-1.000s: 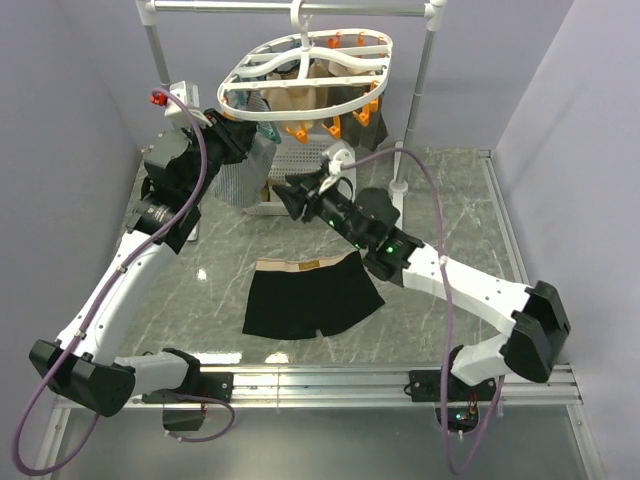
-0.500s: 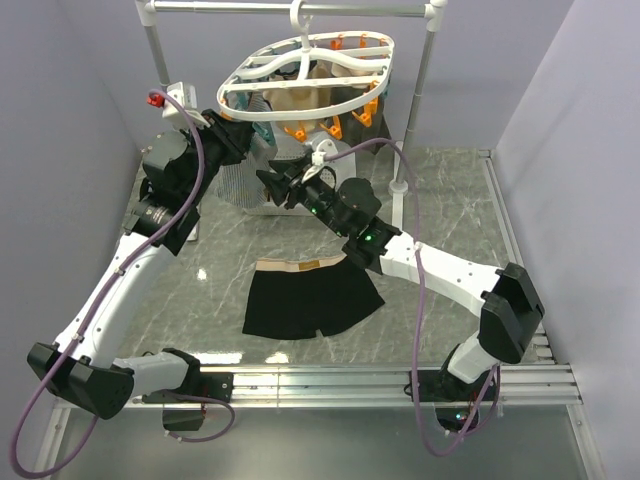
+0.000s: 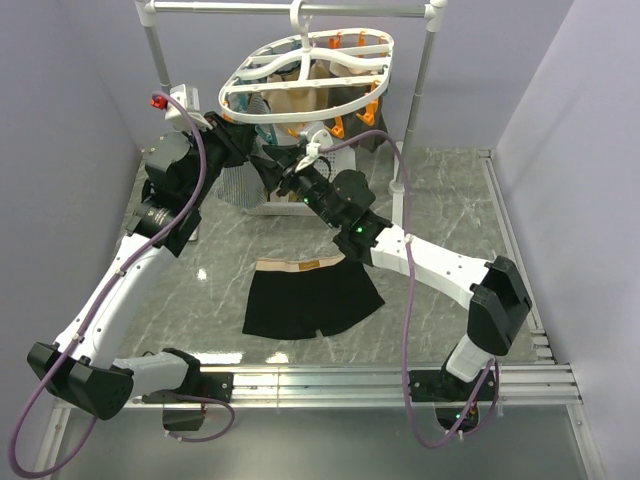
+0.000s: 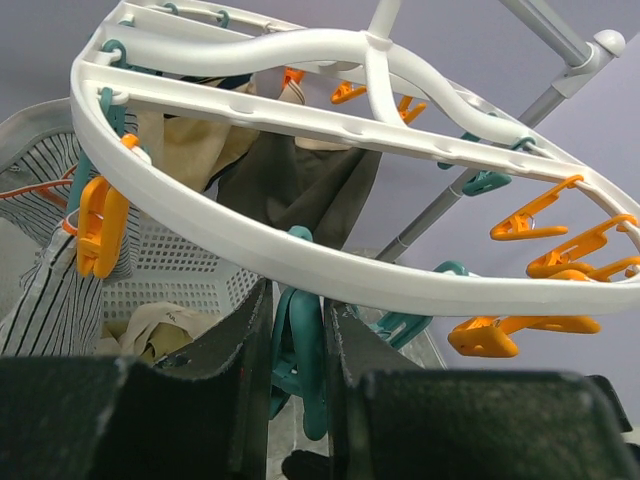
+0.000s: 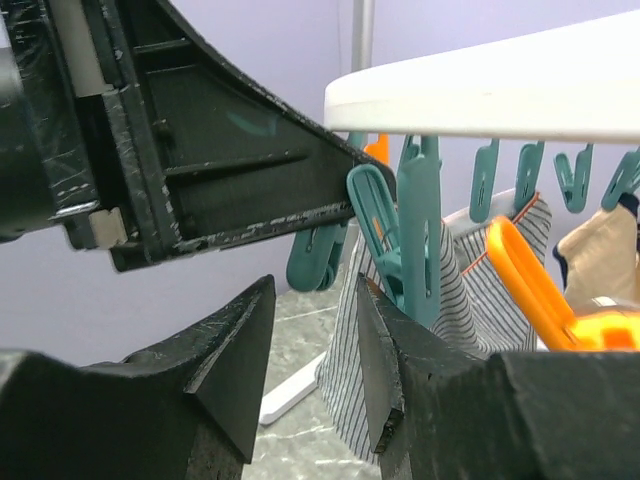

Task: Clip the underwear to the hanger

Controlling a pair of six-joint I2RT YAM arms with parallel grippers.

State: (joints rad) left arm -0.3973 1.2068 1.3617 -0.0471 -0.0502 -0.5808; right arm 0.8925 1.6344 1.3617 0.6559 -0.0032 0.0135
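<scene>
The black underwear (image 3: 312, 297) with a tan waistband lies flat on the table, no gripper touching it. The white oval hanger (image 3: 305, 68) hangs from the rail with orange and teal clothespins. My left gripper (image 3: 248, 143) is raised under the hanger's front rim (image 4: 300, 255) and is shut on a teal clothespin (image 4: 303, 345). My right gripper (image 3: 277, 168) is open and empty just below and right of the left one; its wrist view shows the left gripper's black finger (image 5: 240, 170) and teal clothespins (image 5: 415, 235) close ahead.
A white perforated basket (image 3: 285, 185) with clothes stands behind the grippers. Striped, beige and dark garments (image 3: 300, 100) hang from the hanger. The grey rail stand's posts (image 3: 420, 80) rise at the back.
My right gripper has moved slightly left and up, still just under the hanger beside my left gripper. My left gripper has stayed at the clothespin.
</scene>
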